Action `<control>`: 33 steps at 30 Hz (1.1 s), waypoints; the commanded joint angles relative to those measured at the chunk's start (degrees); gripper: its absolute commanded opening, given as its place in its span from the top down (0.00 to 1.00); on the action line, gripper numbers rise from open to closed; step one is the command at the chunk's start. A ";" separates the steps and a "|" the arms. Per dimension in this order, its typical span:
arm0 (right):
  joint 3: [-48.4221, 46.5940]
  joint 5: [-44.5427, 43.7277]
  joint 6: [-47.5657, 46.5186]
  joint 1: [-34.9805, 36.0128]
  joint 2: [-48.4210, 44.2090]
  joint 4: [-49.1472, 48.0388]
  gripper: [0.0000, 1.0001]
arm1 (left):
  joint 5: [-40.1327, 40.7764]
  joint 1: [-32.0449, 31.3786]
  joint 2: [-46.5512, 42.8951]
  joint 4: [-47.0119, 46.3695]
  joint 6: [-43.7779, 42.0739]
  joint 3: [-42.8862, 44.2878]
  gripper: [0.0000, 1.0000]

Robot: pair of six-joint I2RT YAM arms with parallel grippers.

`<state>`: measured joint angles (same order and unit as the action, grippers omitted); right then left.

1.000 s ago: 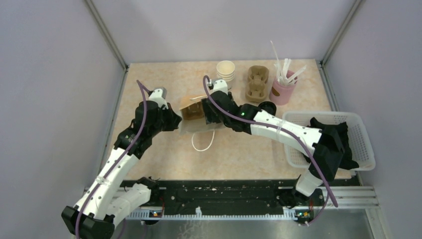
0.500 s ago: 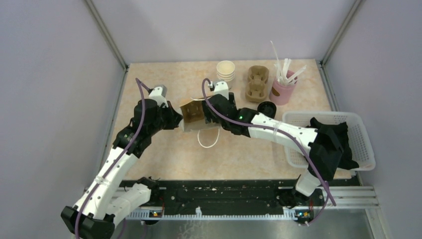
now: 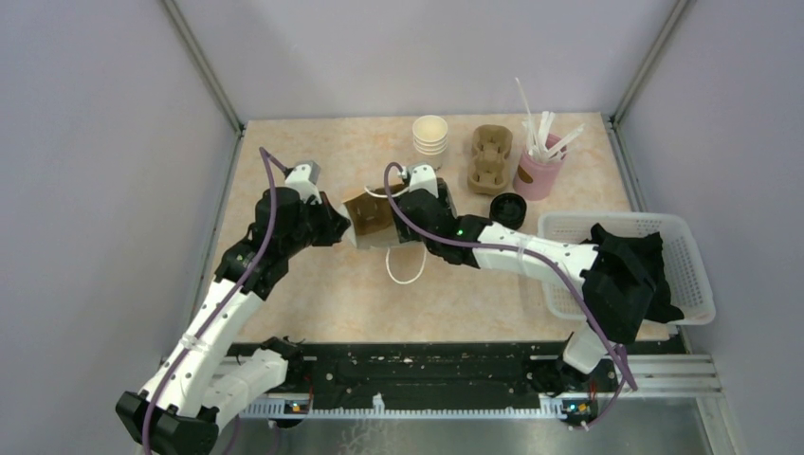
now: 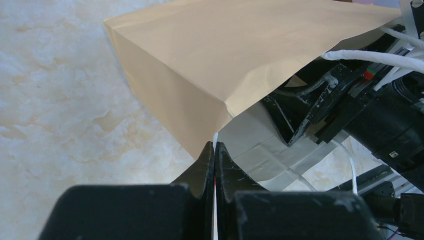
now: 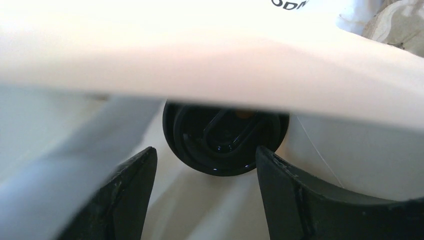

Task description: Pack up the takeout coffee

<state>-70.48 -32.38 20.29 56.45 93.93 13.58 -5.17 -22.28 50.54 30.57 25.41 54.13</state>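
Note:
A brown paper bag (image 3: 366,220) lies on its side mid-table, its white-lined mouth facing up and toward the near edge. My left gripper (image 3: 338,226) is shut on the bag's edge (image 4: 215,137), and a thin white strip shows between its closed jaws (image 4: 215,147). My right gripper (image 3: 398,218) reaches into the bag's mouth. In the right wrist view the takeout coffee (image 5: 225,142) lies inside the bag with its black lid facing the camera, just beyond my open right gripper (image 5: 205,151). The left fingertip (image 5: 142,165) stands apart from the lid. The cup's white body is hidden.
The bag's white handle loop (image 3: 406,270) lies on the table in front of it. At the back stand a stack of white cups (image 3: 429,135), a cardboard cup carrier (image 3: 491,156) and a pink holder of straws (image 3: 539,171). Black lids (image 3: 508,208) sit beside a white basket (image 3: 607,218).
The bag and its handle loop have shifted a little to the right, with the right wrist following. The left gripper has kept its hold.

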 commanded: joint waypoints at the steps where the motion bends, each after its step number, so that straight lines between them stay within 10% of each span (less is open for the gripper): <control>1: -1.08 -0.73 -1.52 -0.74 -2.55 -1.89 0.26 | -0.58 0.06 -0.55 -0.38 -0.42 1.39 1.00; 12: -1.50 0.12 -1.89 -3.32 -2.49 -2.09 0.21 | -0.97 0.05 -1.23 -0.75 -1.15 0.44 1.00; 19: -2.96 6.89 -3.00 -3.91 -1.04 -3.18 0.41 | -1.99 0.05 -1.33 -0.86 -1.37 0.02 1.00; 33: -0.38 11.08 -2.45 -3.89 -6.50 -7.27 0.43 | -2.64 0.05 -0.80 -1.13 -1.41 -0.60 1.00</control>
<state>-69.95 -21.12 18.15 53.01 91.07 9.72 -6.68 -22.28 50.37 30.70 24.91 53.82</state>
